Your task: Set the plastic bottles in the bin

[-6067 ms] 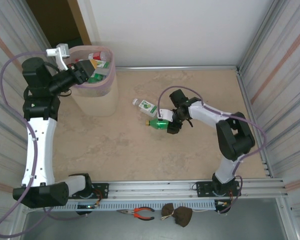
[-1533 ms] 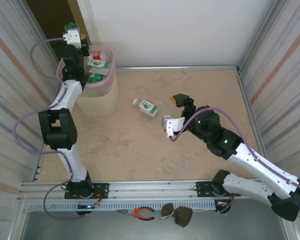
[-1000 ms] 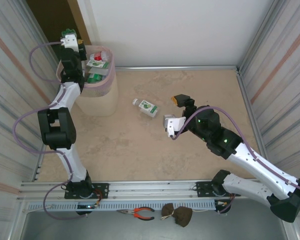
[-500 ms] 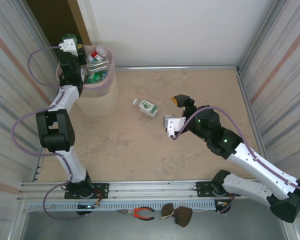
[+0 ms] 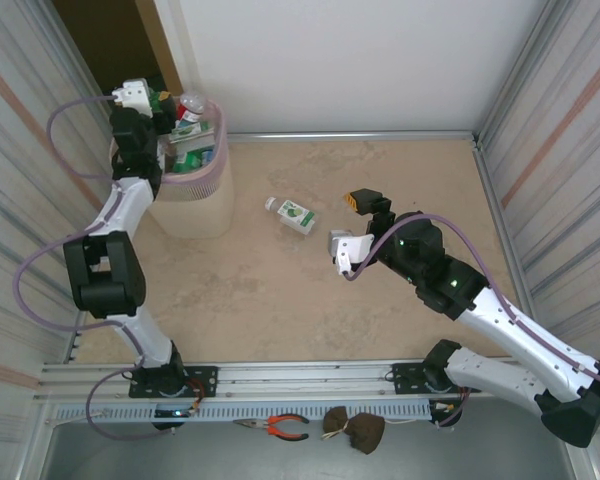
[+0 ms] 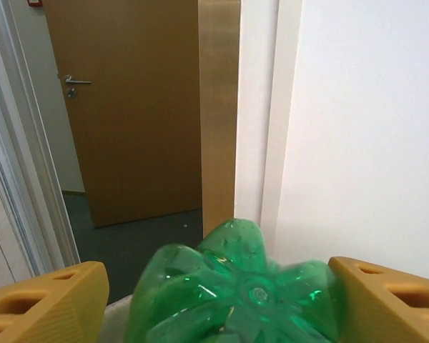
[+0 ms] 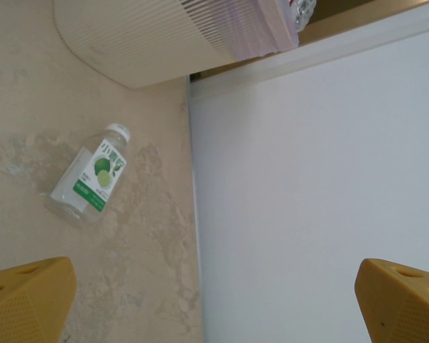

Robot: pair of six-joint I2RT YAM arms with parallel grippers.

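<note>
My left gripper (image 5: 154,101) is raised over the back left rim of the bin (image 5: 195,205), a tall pinkish-beige basket. A green bottle (image 6: 232,286) sits base-up between its yellow fingers (image 6: 46,304). There is a gap on the left side, so the jaws stand open. Several bottles (image 5: 190,135) lie inside the bin. A clear bottle (image 5: 293,214) with a green lime label lies on the table; it also appears in the right wrist view (image 7: 93,182), below the bin (image 7: 164,36). My right gripper (image 5: 352,222) hovers open just right of it, holding nothing.
Striped, curtain-like walls close in the table left and right, with a white wall (image 5: 330,60) at the back. Pliers (image 5: 280,427) and a brown object (image 5: 355,430) lie on the front ledge. A wooden door (image 6: 129,107) stands beyond the bin.
The left gripper has shifted towards the bin's opening and its jaws have widened around the green bottle. The right arm has risen and its jaws have opened wider; the clear bottle has not moved.
</note>
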